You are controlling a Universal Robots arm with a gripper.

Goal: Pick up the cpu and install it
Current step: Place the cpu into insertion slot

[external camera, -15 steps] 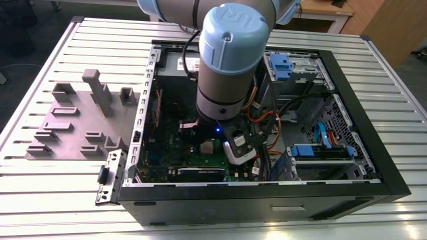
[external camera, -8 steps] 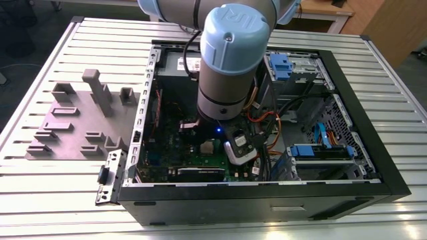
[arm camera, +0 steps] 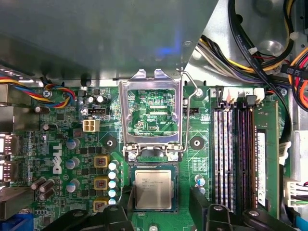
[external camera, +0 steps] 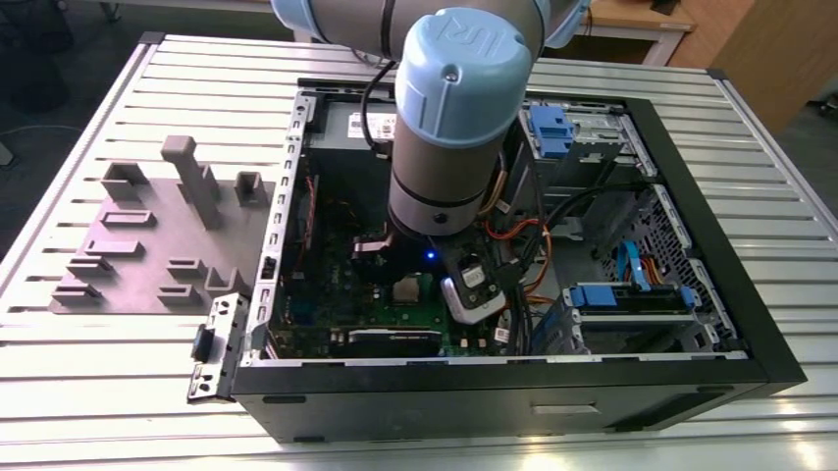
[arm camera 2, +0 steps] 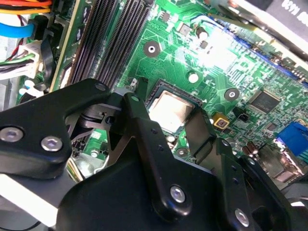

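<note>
End effector (arm camera: 160, 195) is standing open. Its two black fingers (arm camera: 199, 204) are sitting apart, one on ea. side of the cpu (arm camera: 153, 189). In both wrist views a gap is showing btwn ea. fingertip and the chip, so nothing is being gripped.

The cpu is lying flat in the socket (arm camera: 153, 165) w/ its silvery metal top facing up. It is sitting level w/ the socket rim and square to it. The socket is sitting on the green board (arm camera: 204, 115).

Just beyond the cpu, the silver frame (arm camera: 125, 115) is standing hinged open, and board traces are showing through its window. A thin wire lever (arm camera: 186, 120) is running along one side of the frame.

Further out, black RAM slots (arm camera: 226, 154) are running parallel to that side of the socket. Past them, a bundle of black, yellow and orange cables (arm camera: 250, 48) is crossing the corner of the case interior.

In the exterior view, the arm (external camera: 452, 128) is reaching straight down into the open case (external camera: 524, 402). The case is lying on its side on the slatted table (external camera: 772, 177). To the exterior view's left of the case, a grey fixture (external camera: 144, 255) w/ several upright blocks is resting on the table, well apart from the end effector.
</note>
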